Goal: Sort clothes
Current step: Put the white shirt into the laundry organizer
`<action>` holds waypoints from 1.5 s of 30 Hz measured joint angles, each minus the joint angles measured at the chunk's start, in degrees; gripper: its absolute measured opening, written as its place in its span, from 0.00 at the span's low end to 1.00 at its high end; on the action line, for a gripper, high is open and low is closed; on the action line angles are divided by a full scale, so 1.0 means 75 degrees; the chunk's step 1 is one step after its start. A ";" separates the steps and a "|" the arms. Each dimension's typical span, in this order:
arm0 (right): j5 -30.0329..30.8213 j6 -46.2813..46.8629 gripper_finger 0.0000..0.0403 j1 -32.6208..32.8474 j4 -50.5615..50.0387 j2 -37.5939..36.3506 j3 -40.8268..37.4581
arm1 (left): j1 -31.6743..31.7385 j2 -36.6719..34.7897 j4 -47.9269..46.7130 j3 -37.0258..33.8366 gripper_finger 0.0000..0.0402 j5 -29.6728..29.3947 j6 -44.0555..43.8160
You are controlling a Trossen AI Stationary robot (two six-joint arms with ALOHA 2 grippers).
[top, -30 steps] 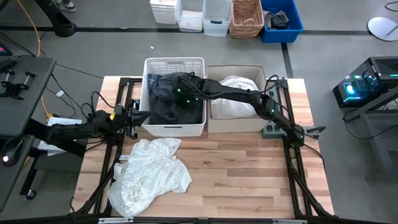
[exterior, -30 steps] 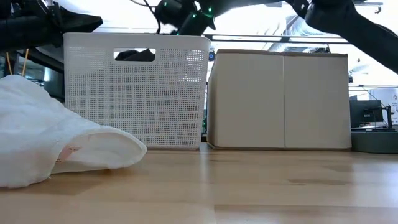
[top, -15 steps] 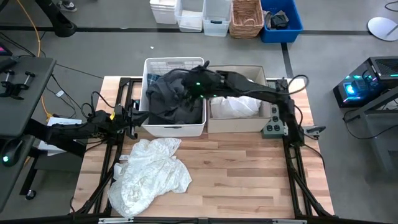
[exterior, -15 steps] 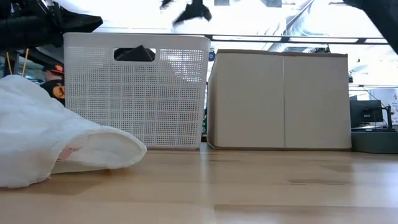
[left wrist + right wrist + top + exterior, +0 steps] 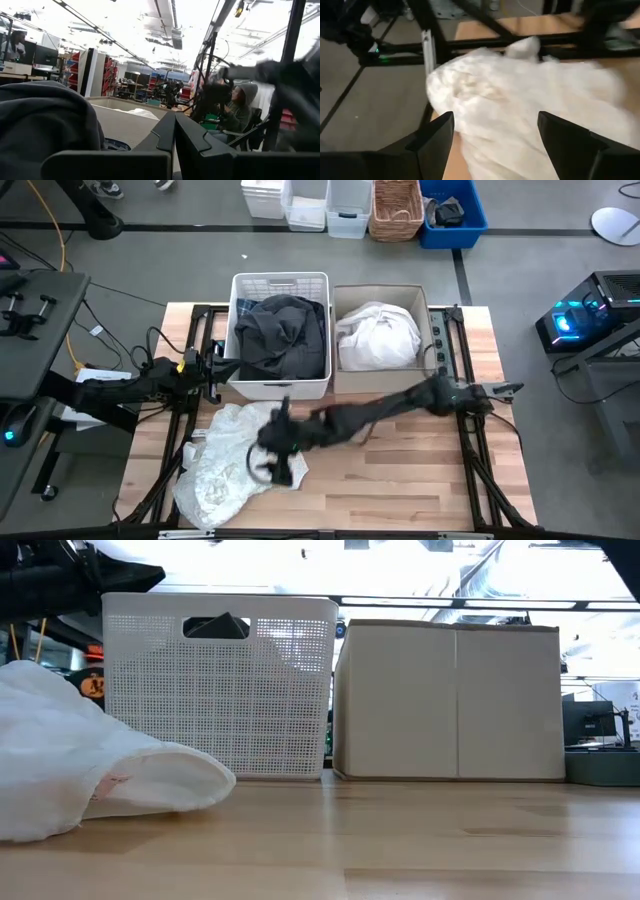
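**Inspector:** Largest first. The wooden desk (image 5: 400,480) carries a white slatted basket (image 5: 280,385) and, just beside it, a tan cardboard box (image 5: 378,380). Dark grey garments (image 5: 280,340) fill the basket; a white garment (image 5: 378,335) lies in the box. A crumpled white garment (image 5: 215,470) lies loose on the desk, in front of the basket toward the left corner.

**Assessor:** And the arms?

**Inspector:** The right arm reaches across the desk; the right gripper (image 5: 278,452) hangs over the near edge of the loose white garment, jaws spread wide, nothing between them. Its wrist view shows that white cloth (image 5: 520,105) directly ahead between the two fingers (image 5: 432,137). The left gripper (image 5: 215,367) waits at the desk's left edge beside the basket, jaws pressed together.

**Assessor:** The step in hand?

**Inspector:** Judged as picking up the loose white garment for the box, whites evidently being kept there.

**Assessor:** Recommendations?

**Inspector:** Descend onto a raised fold, not a flat patch, so that the jaws close on bunched cloth and not on the wood. Take a bite near the middle of the heap; an edge grip would likely leave the rest trailing and catch the box wall. Lift high enough before crossing so that the cloth clears the rim.
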 joint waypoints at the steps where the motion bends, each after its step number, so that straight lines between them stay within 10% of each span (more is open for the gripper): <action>1: 0.0000 0.0001 0.70 0.0062 0.0325 0.0265 -0.0003 | 0.0003 0.0000 0.0000 0.0000 0.00 -0.0003 0.0003; 17: 0.1868 -0.0924 0.69 -0.0066 0.2231 0.2607 -0.0001 | 0.0002 0.0000 0.0002 0.0000 0.00 -0.0003 0.0003; 21: 0.1772 -0.0815 0.46 -0.0037 0.0711 0.2612 0.0040 | 0.0002 0.0000 0.0002 0.0000 0.00 -0.0003 0.0003; 25: 0.1161 -0.1386 0.07 0.0087 -0.1079 0.2265 0.0041 | 0.0000 0.0000 0.0000 0.0000 0.00 -0.0003 0.0001; 35: 0.0943 -0.1993 0.02 0.0815 -0.4723 0.0662 -0.0020 | 0.0000 0.0000 0.0000 0.0000 0.00 -0.0003 0.0002; 45: 0.2932 -0.0459 0.02 0.1357 -0.6539 -0.1955 -0.0017 | 0.0002 0.0000 0.0003 0.0000 0.00 -0.0006 0.0003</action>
